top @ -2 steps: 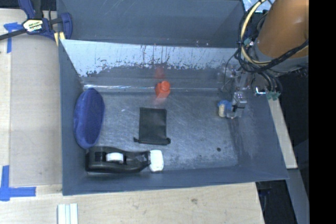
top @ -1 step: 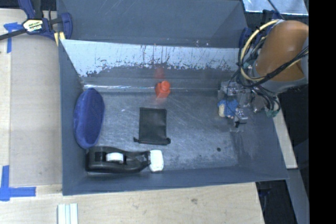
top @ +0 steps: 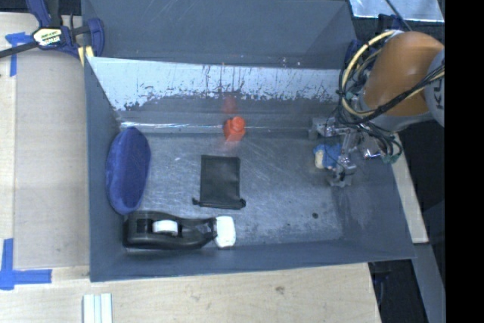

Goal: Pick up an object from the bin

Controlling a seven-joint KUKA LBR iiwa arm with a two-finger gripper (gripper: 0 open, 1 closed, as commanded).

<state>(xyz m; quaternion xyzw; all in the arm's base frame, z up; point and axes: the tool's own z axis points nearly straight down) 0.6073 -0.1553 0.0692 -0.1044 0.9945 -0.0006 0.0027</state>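
**Bin** (top: 287, 197): grey metal, sloped walls, five loose things, none heaped.

**Pincer** (top: 340, 175): one arm only, entering from the view's right under its orange cover (top: 401, 72). The tip is low at the right end of the floor. Whether it is spread or closed cannot be told, nor whether it has hold of anything.

**Item 1, nearest:** small blue-and-pale thing (top: 323, 157), just beside the pincer on its left as seen in the view, possibly touching. It is too small to give its kind or long axis. Judged the likeliest pick, as everything else lies well apart to the left.

**Item 2:** black flat rectangle (top: 220, 179), mid-floor, long axis running from the near wall to the far wall.

**Item 3:** small orange-red thing (top: 234, 127), at the foot of the far wall, above the rectangle in the view.

**Item 4:** blue oval pouch-like thing (top: 127, 169), against the left wall, long axis near to far.

**Item 5:** black tape dispenser (top: 170, 231) with a white roll and a white end, along the near wall, long axis left to right.

**Markings:** no brand, label or writing can be read on any item.
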